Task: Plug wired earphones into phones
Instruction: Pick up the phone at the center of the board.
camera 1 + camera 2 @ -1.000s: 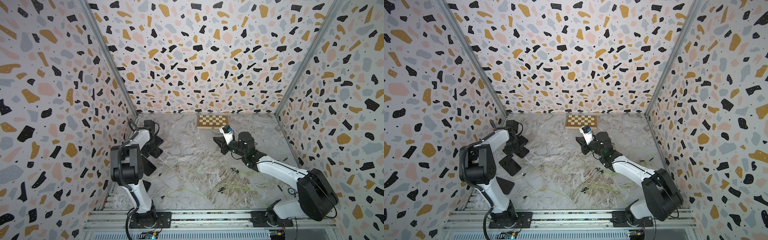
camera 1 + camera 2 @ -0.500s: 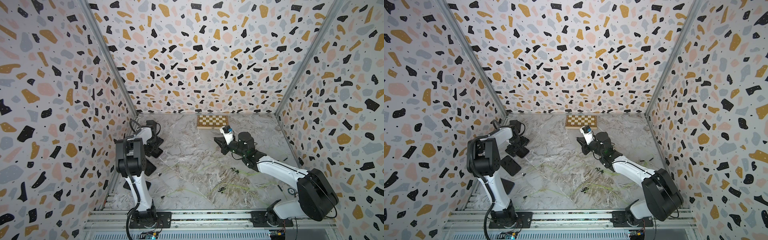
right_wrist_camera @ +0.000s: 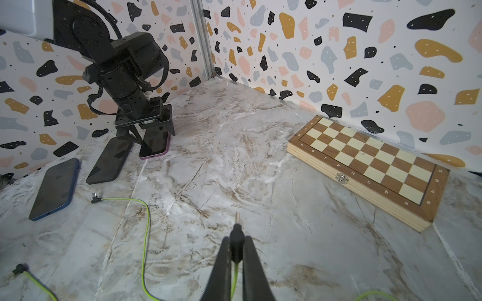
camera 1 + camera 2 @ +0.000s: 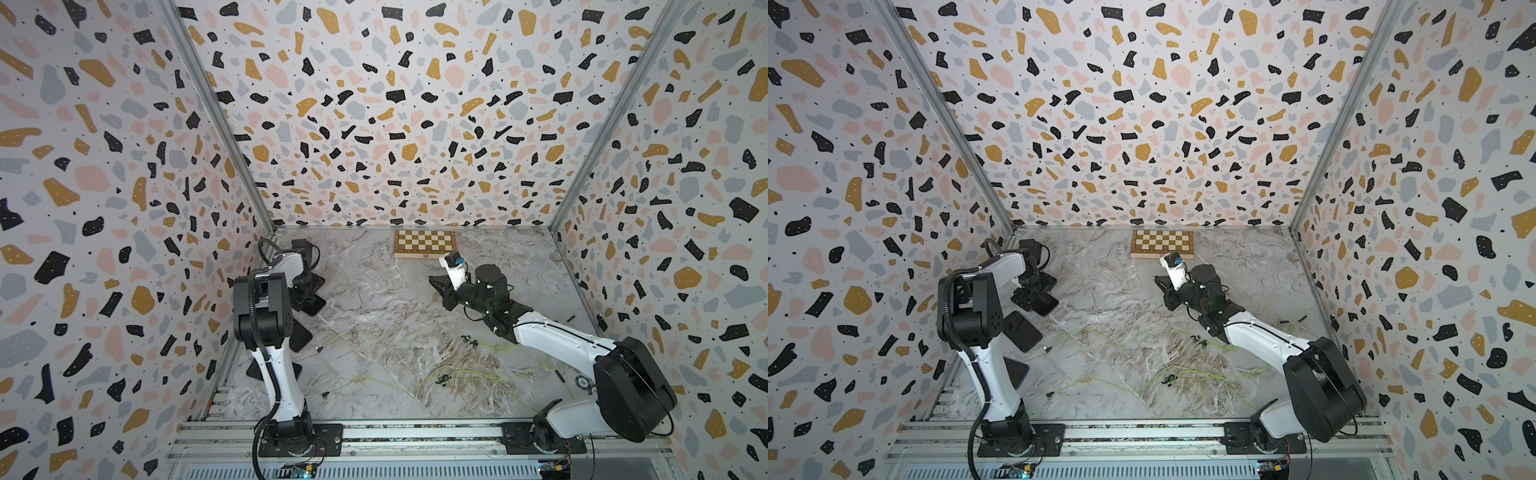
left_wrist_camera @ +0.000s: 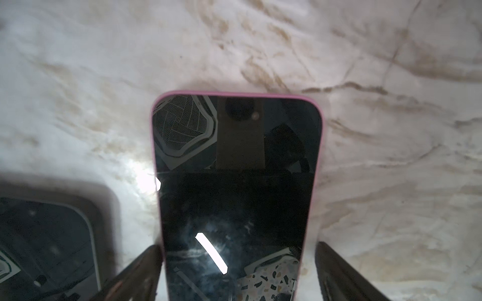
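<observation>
Left gripper (image 5: pixel 237 247) is down over the pink-cased phone (image 5: pixel 234 156), jaws open and straddling it. One finger (image 5: pixel 140 271) sits right up against the phone's long edge, while a strip of bare table shows between the phone and the finger on its far side. The phone lies flat, screen up, on the marble table (image 5: pixel 391 130). Just beside it is a black phone (image 3: pixel 109 161), and next along a blue-cased phone (image 3: pixel 54 187). All three lie flat in a row by the side wall on the left arm's side.

Over to the right gripper (image 3: pixel 236 243): its jaws are closed on a black plug (image 3: pixel 236 233). The metal tip pokes out ahead of the fingers and the yellow-green cable (image 3: pixel 234 276) trails back between them. This gripper is out over mid-table, well apart from the phones, with the chessboard box (image 3: pixel 365 166) off to the side against the back wall.

On the table, a loose cable (image 3: pixel 144 234) curls across the marble, and its angled plug (image 3: pixel 95 198) lies near the blue-cased phone but apart from it. In a top view, the rest of the earphones (image 4: pixel 457 370) lie spread towards the front, small black earbuds (image 4: pixel 469 341) among them.
</observation>
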Tool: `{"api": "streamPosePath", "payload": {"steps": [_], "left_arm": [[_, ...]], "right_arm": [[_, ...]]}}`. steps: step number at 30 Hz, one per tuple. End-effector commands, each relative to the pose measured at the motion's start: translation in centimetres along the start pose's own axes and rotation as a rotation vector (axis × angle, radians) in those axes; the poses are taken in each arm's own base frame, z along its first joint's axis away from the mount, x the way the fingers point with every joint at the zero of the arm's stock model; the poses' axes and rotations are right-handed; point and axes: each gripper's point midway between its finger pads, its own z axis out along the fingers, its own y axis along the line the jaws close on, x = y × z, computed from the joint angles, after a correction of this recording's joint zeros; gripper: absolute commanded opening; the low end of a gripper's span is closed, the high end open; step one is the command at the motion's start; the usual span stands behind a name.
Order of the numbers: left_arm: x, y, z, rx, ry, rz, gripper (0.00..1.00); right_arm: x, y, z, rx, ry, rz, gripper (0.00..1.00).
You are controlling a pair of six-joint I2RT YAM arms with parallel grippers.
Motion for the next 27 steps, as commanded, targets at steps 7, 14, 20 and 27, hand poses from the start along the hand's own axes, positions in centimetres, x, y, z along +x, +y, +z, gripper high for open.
{"api": "streamPosePath", "payload": {"steps": [7,14,20,27], "left_arm": [[2.4,1.8,2.6,-0.087,0.071,0.031,0.72],[2.3,1.5,1.2,-0.056,0.068,0.035,0.65],[2.3,0.2,-1.6,0.050,0.072,0.002,0.64],[3.1,-0.7,-6.4,0.227,0.078,-0.048,0.64]], "right_arm": [[-0.1,0.1,0.1,0.015,0.004,-0.011,0.00],[-0.1,0.4,-0.1,0.009,-0.001,0.008,0.00],[-0.1,1.1,0.0,-0.004,-0.009,0.020,0.00],[-0.4,2.6,0.4,-0.042,-0.044,0.067,0.00]]}}
